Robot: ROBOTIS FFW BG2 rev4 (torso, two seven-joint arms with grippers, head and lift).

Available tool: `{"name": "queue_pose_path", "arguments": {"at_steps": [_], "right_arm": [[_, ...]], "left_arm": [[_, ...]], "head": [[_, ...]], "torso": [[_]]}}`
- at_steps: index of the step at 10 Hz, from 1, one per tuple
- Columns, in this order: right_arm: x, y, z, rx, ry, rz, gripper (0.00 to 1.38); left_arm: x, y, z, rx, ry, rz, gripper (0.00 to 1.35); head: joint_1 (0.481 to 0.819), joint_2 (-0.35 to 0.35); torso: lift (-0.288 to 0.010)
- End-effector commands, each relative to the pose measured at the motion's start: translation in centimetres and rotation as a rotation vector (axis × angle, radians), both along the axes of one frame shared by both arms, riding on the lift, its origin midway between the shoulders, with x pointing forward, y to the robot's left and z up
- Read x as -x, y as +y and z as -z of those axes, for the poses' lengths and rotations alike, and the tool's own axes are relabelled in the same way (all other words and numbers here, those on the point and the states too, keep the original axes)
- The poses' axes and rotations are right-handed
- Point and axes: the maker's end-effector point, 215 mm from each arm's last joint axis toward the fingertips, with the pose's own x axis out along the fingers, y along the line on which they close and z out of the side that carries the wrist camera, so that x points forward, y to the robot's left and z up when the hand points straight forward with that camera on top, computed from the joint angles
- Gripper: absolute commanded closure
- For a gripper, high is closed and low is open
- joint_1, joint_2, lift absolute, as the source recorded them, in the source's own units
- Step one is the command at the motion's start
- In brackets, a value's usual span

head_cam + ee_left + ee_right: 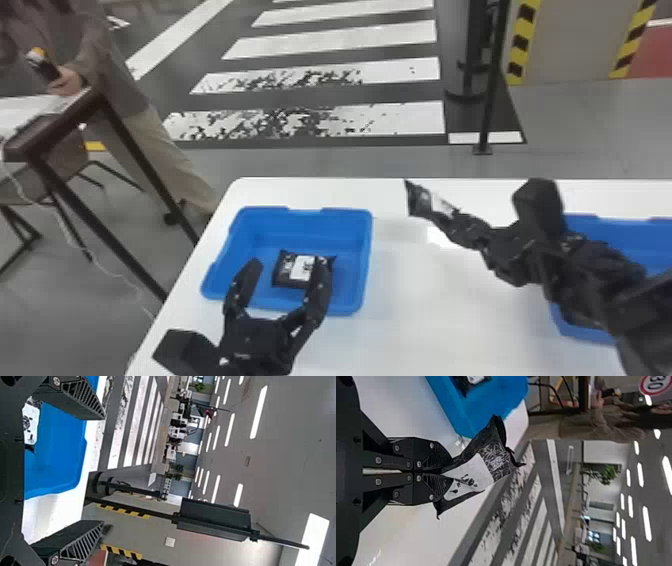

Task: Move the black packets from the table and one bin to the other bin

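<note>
1. Black packet (418, 200): right of centre in the head view, tilted above the white table (425, 325). We see the right gripper (450, 471) closed on one end of it. Risk: with only that end pinched, a quick swing could twist it or work it loose.
2. Left gripper (289, 265), lower left of the frame, has its jaws apart at the near side of the blue bin (364, 235). Risk: if we bring both arms there, they may knock together.
3. Second packet (285, 277) lies in that bin. Risk: one dropped carelessly on it may slide off or catch the rim.
4. Appearance: we note shiny, creased black wrapping, a white label (472, 477) and pointed corners.
5. Other bin (595, 227): right edge, partly hidden behind the right arm (590, 280).
</note>
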Motion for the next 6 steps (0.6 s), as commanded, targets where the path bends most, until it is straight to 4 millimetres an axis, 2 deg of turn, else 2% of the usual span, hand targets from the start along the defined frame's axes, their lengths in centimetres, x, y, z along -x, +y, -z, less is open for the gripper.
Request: {"name": "queue_pose_path", "arguments": {"at_steps": [1,2,3,4,5,6], "right_arm": [[-0.1,-9.9,-5.7,0.033,-0.123,0.21,1.12],[1.4,-16.8,-6.1,0.09,-0.122,0.338,1.12],[3.7,-22.2,-4.7,0.132,-0.074,0.433,1.12],[6.2,-27.1,-3.9,0.189,-0.034,0.516,1.12],[8.8,-31.0,-2.3,0.243,0.019,0.579,1.12],[10.3,-33.1,-1.1,0.276,0.051,0.616,1.12]], "left_arm": [[0.1,0.2,-0.2,0.002,-0.008,-0.005,0.09],[0.3,0.3,-0.2,0.002,-0.007,-0.008,0.09],[0.5,0.5,0.0,0.002,-0.003,-0.012,0.09],[0.5,0.6,0.0,0.004,-0.003,-0.012,0.09],[0.5,0.6,0.1,0.007,0.0,-0.013,0.09],[0.6,0.8,0.0,0.007,-0.005,-0.016,0.09]], "head": [[0.695,0.217],[0.695,0.148],[0.695,0.101],[0.695,0.023],[0.695,-0.058],[0.695,-0.123]], "torso": [[-0.11],[-0.11],[-0.11],[-0.11],[-0.11],[-0.11]]}}
